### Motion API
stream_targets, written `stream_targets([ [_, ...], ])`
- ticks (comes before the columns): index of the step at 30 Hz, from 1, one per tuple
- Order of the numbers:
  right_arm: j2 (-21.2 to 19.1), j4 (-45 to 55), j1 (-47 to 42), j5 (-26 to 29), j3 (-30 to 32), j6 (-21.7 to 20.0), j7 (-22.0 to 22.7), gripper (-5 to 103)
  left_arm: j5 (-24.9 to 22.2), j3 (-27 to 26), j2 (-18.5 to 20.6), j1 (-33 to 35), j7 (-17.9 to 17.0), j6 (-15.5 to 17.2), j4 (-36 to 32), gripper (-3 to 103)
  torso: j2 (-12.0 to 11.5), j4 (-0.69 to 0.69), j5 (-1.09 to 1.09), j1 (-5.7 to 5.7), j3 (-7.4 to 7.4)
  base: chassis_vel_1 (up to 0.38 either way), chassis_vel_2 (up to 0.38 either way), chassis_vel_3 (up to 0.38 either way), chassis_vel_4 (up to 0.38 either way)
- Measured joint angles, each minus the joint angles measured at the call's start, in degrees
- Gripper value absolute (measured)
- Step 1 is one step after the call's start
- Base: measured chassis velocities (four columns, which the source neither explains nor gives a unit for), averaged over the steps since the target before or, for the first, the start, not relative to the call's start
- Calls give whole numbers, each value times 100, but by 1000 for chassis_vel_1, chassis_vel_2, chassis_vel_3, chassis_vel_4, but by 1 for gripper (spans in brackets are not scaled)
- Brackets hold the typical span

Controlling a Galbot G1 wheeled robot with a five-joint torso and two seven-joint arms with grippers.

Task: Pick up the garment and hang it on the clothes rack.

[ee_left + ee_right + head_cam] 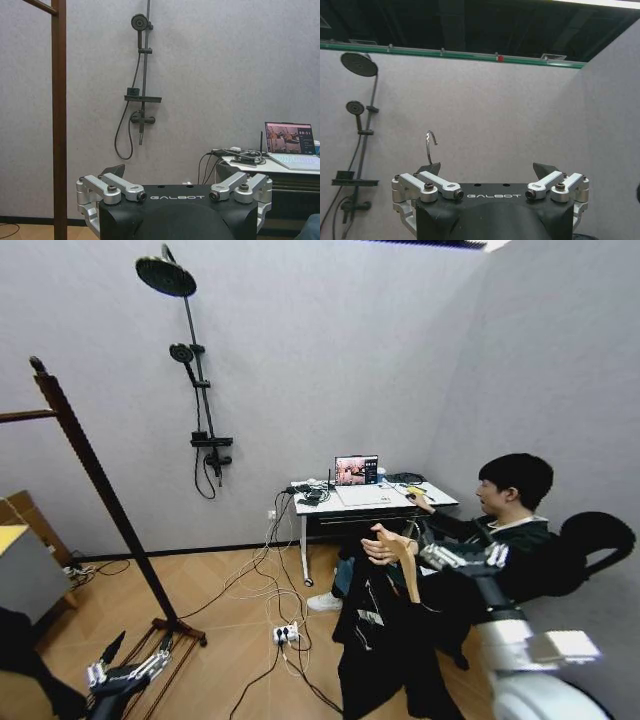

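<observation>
Closest, at the lower right of the head view: pale right arm stretched forward, right gripper (435, 556) raised just beside a light wooden hanger (402, 558). Jaws released and spread wide in the right wrist view (487, 172), nothing between them; metal hanger hook (431, 145) upright just beyond one finger (429, 170), against the grey wall. Contact between gripper and hanger: cannot tell. Garment (375, 640) draped black from that hanger, down toward the wooden floor, well apart from the clothes rack (100, 480). Top of the hanger gripped by a seated person's hand (378, 543). Low at the left: left gripper (125, 665) parked near the rack's slatted base, jaws likewise released and holding nothing in the left wrist view (170, 175), with a dark reddish-brown rack post (59, 120) standing upright to one side. Rack rail bare where visible at the left edge. Farther back, against the wall: black shower pole (195, 370) and a white desk (440, 498) carrying an open laptop (357, 472).
</observation>
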Motion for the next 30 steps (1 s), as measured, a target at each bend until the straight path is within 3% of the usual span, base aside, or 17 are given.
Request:
stream_targets([
  [3,-8,0,27,-212,-30,409,-413,100,0,0,0,0,0,0,0,100,0,2,0,-2,0,0,0,0,0],
  [7,-31,-5,-53,7,-214,392,-584,100,0,0,0,0,0,0,0,100,0,2,0,-2,0,0,0,0,0],
  [14,59,-22,-65,140,-431,219,-479,100,0,0,0,0,0,0,0,100,1,1,0,-2,0,0,0,0,0],
  [19,0,-519,283,633,-406,-32,-256,100,0,0,0,0,0,0,0,100,1,2,1,-2,0,0,0,0,0],
  [26,-88,-958,599,732,-517,-79,-217,102,0,0,0,0,0,0,0,100,1,1,1,-2,0,0,0,0,0],
  [29,-117,-1026,691,738,-571,-80,-189,98,0,0,0,0,0,0,0,100,1,2,1,-2,0,0,0,0,0],
  [30,-133,-1048,745,742,-600,-80,-173,88,0,0,0,0,0,0,0,100,1,2,1,-2,0,0,0,0,0],
])
